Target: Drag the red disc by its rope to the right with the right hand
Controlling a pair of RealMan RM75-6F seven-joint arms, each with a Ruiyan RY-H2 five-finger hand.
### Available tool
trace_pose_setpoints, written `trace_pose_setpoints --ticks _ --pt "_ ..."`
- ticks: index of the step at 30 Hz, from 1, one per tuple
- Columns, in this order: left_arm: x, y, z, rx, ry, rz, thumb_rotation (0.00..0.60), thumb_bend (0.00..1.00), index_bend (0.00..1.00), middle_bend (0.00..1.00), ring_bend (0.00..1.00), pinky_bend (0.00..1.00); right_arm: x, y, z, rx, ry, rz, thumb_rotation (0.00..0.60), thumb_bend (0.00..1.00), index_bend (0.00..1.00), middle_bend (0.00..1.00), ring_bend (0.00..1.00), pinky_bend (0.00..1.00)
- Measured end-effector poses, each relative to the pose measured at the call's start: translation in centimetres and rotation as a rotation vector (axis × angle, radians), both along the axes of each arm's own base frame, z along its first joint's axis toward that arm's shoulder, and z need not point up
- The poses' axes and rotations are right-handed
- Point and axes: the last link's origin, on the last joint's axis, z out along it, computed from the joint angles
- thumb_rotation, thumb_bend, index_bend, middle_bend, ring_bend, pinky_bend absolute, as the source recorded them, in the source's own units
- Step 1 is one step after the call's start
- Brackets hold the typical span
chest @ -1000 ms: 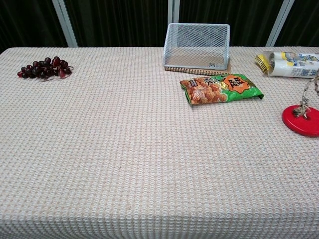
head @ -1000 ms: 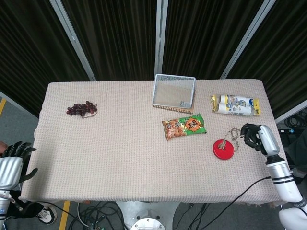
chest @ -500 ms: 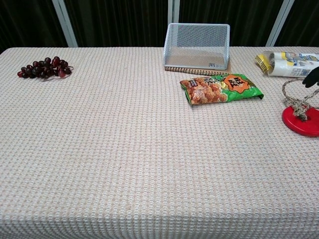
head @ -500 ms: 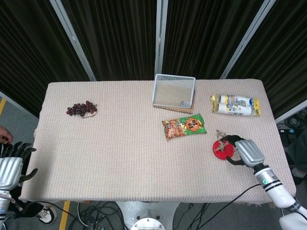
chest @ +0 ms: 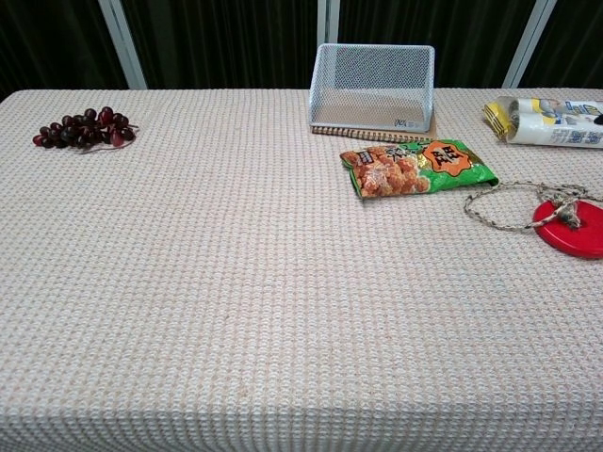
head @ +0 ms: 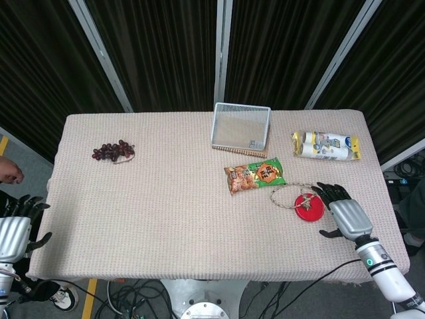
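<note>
Since the earlier frames, the rope (head: 289, 197) has been laid out in a loop to the left of the red disc (head: 309, 206), and the right hand (head: 343, 214) has been drawn back to the disc's right. The disc is seen flat on the table (head: 166, 199) near its right end, just below the snack bag (head: 255, 175), with the rope knotted at its middle and the loop reaching toward the bag. In the chest view the disc (chest: 569, 227) is cut by the right edge and the loop (chest: 509, 206) lies beside it. The right hand is held palm down just right of the disc, fingers spread and nothing held; the rope is not gripped. The left hand (head: 16, 226) is seen off the table's left corner, fingers apart, holding nothing. A wire basket (head: 241, 128) stands at the back edge, a yellow-and-white packet (head: 325, 145) lies at the right rear, and grapes (head: 113, 151) lie at the left rear.
</note>
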Motion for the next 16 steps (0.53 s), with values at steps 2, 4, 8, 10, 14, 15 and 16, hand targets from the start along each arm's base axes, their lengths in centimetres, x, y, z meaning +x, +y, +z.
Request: trace_pose_setpoints --ticks 2,4,8,10,14,15,16 --pt "0.0 0.0 0.0 0.001 0.000 -0.001 0.600 0.19 0.30 0.17 0.10 0.16 -0.2 0.2 0.4 -0.043 -0.048 0.034 0.600 0.00 0.00 0.00 0.00 0.00" --pt "0.1 0.1 0.0 0.007 -0.004 -0.004 0.600 0.19 0.30 0.17 0.10 0.16 -0.6 0.8 0.9 -0.093 -0.064 0.061 0.600 0.00 0.00 0.00 0.00 0.00" --pt "0.2 0.1 0.0 0.009 -0.008 -0.009 0.600 0.19 0.30 0.17 0.10 0.16 -2.0 2.4 1.3 -0.162 -0.007 0.058 0.600 0.00 0.00 0.00 0.00 0.00" --pt "0.4 0.2 0.2 0.013 -0.006 -0.020 0.600 0.19 0.30 0.17 0.10 0.16 -3.0 3.7 1.5 -0.204 0.045 0.030 0.600 0.00 0.00 0.00 0.00 0.00" --pt "0.4 0.4 0.3 0.016 -0.003 -0.022 0.600 0.19 0.29 0.17 0.10 0.16 -5.0 6.2 2.5 -0.314 0.117 -0.017 0.600 0.04 0.00 0.00 0.00 0.00" --pt "0.4 0.4 0.3 0.014 -0.002 -0.020 0.600 0.19 0.29 0.17 0.10 0.16 -5.5 6.7 2.7 -0.339 0.129 -0.022 0.600 0.05 0.00 0.00 0.00 0.00" --pt "0.4 0.4 0.3 0.015 -0.002 -0.020 0.600 0.19 0.29 0.17 0.10 0.16 -6.0 7.2 2.9 -0.369 0.143 -0.026 0.600 0.05 0.00 0.00 0.00 0.00"
